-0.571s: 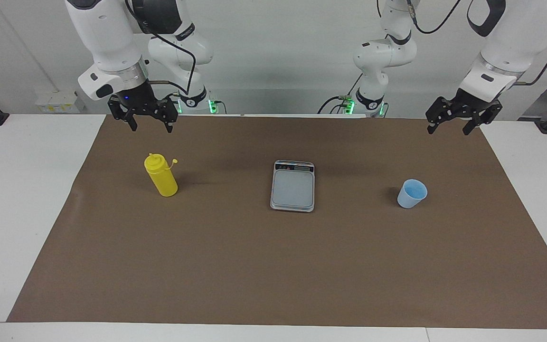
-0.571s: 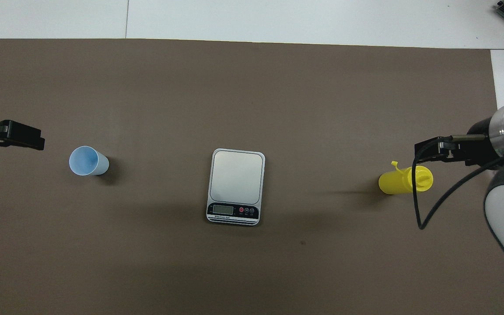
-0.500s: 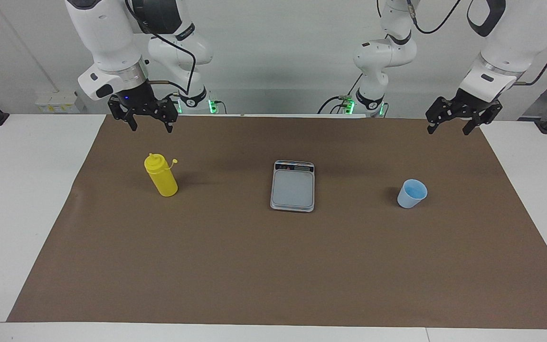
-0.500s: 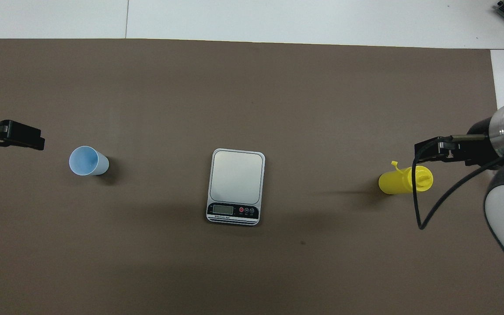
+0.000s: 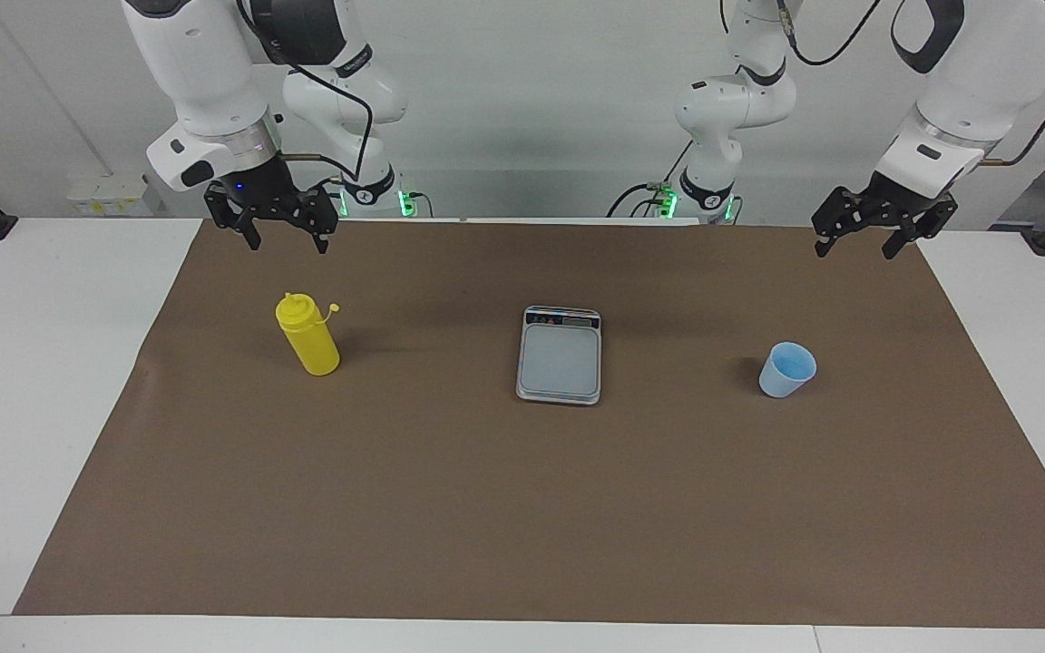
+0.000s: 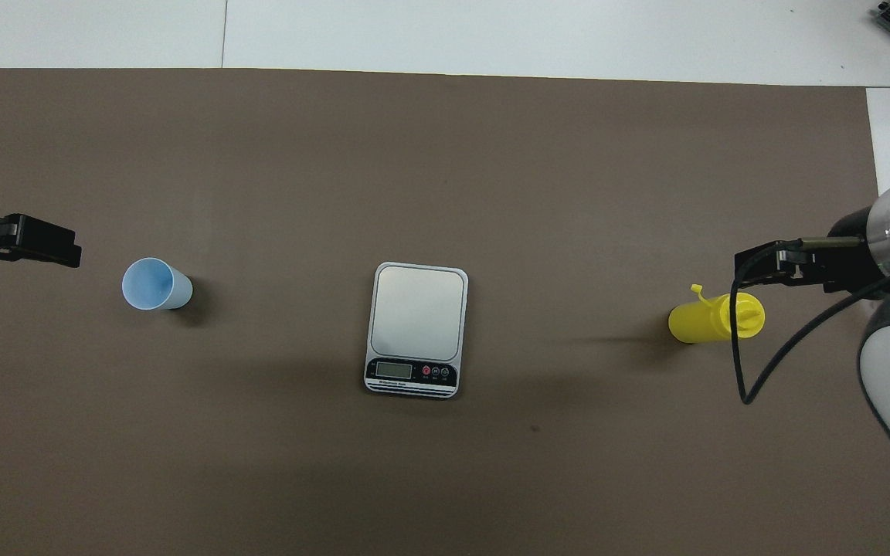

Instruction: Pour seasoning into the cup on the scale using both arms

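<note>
The yellow seasoning bottle (image 5: 307,335) (image 6: 711,320) stands upright on the brown mat toward the right arm's end, its small cap hanging open on its tether. The silver scale (image 5: 560,355) (image 6: 417,329) lies mid-mat with nothing on its plate and its display strip on the robots' side. The light blue cup (image 5: 787,369) (image 6: 155,284) stands on the mat toward the left arm's end. My right gripper (image 5: 288,243) hangs open over the mat by the bottle, touching nothing. My left gripper (image 5: 854,251) hangs open over the mat, apart from the cup.
The brown mat (image 5: 522,508) covers most of the white table (image 5: 42,363). White table margins show at both ends. A black cable (image 6: 738,363) loops down from the right arm beside the bottle.
Both grippers have shifted only very slightly. Bottle, scale and cup have not moved.
</note>
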You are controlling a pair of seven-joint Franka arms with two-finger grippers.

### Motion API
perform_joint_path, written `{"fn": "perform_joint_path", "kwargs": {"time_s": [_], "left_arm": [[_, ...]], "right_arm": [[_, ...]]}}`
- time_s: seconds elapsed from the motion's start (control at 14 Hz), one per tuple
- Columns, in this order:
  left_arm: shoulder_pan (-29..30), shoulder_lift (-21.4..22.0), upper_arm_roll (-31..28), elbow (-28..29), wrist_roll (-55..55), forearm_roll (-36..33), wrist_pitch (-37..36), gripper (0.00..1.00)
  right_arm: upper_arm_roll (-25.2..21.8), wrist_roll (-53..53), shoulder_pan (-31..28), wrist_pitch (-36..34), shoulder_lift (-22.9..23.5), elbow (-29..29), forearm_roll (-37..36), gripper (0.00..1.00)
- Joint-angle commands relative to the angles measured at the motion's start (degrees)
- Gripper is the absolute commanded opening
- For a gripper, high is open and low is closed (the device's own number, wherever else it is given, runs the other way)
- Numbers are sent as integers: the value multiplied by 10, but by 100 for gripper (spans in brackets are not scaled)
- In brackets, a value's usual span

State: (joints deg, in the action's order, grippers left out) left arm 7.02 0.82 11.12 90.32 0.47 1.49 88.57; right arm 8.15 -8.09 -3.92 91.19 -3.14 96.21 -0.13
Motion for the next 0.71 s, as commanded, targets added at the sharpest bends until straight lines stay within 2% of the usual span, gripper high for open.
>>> {"fn": "perform_joint_path", "kwargs": {"time_s": [0.0,0.43,0.64], "left_arm": [[1,10,-4,23,6,5,23,100],[19,29,-9,100,9,5,99,100],[54,21,-9,155,11,5,173,100]], "right_arm": [[-1,11,-7,2,-11,10,10,100],[-1,11,-8,1,-10,10,12,100],[-1,11,-8,1,-11,10,11,100]]}}
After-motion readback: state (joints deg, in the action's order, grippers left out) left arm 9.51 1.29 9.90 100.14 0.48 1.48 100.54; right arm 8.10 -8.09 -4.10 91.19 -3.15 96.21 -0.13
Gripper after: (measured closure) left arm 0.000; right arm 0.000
